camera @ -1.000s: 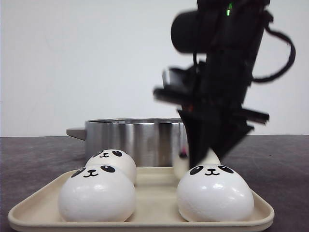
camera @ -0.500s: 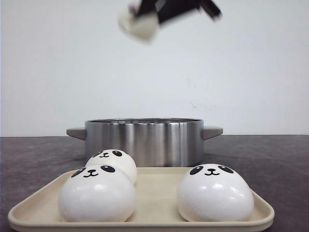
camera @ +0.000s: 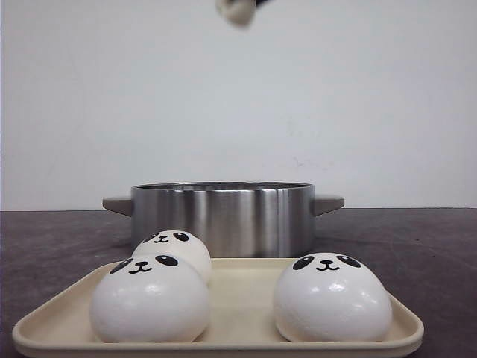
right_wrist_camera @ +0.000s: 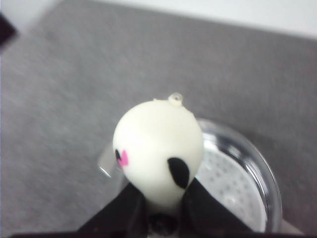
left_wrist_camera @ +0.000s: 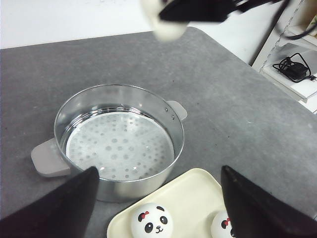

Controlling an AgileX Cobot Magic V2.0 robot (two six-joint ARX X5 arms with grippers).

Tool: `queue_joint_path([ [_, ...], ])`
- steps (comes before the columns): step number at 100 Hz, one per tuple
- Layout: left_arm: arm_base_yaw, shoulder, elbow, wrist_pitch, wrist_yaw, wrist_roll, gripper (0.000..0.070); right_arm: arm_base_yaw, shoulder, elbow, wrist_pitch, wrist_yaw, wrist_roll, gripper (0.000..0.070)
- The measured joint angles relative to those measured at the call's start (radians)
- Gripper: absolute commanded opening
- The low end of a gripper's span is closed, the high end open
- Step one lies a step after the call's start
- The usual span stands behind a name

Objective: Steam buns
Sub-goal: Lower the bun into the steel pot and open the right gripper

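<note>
Three white panda-faced buns rest on a cream tray [camera: 231,280]: one at front left [camera: 149,306], one behind it [camera: 173,250], one at right [camera: 332,297]. A further bun [right_wrist_camera: 158,153] is pinched at its base in my shut right gripper [right_wrist_camera: 161,191], high above the steel pot [camera: 222,216]. That bun [camera: 237,10] shows only at the top edge of the front view. The pot [left_wrist_camera: 119,139] holds a bare perforated steamer plate. My left gripper [left_wrist_camera: 159,171] hangs open over the gap between pot and tray [left_wrist_camera: 193,198], holding nothing.
The pot has grey handles [left_wrist_camera: 47,159] on both sides and stands just behind the tray. A white shelf with a black cable [left_wrist_camera: 296,68] stands beyond the table's right edge. A white wall runs behind the table.
The right arm has lifted one bun off the tray, rising and shifting left over the pot until it has nearly left the front view's top edge. The three other buns have not moved.
</note>
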Motion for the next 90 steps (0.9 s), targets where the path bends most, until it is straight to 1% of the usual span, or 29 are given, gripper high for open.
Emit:
queue_joint_path([
  [11,0.0,0.0,0.0,0.0,0.0,0.0,0.0476,-0.008,0.094,0.035,-0.055,0.021,0.0,0.0],
  [31,0.0,0.0,0.0,0.0,0.0,0.0,0.0476,-0.025,0.253,0.035,-0.12,0.025,0.0,0.0],
  [47,0.0,0.0,0.0,0.0,0.0,0.0,0.0476,-0.038,0.323,0.035,-0.117,0.026,0.008,0.0],
  [66,0.0,0.0,0.0,-0.001,0.0,0.0,0.0476,-0.056,0.353,0.035,-0.071,0.026,0.036,0.0],
  [90,0.0,0.0,0.0,-0.006,0.0,0.0,0.0476,-0.081,0.417,0.035,-0.087,0.026,0.062,0.0],
])
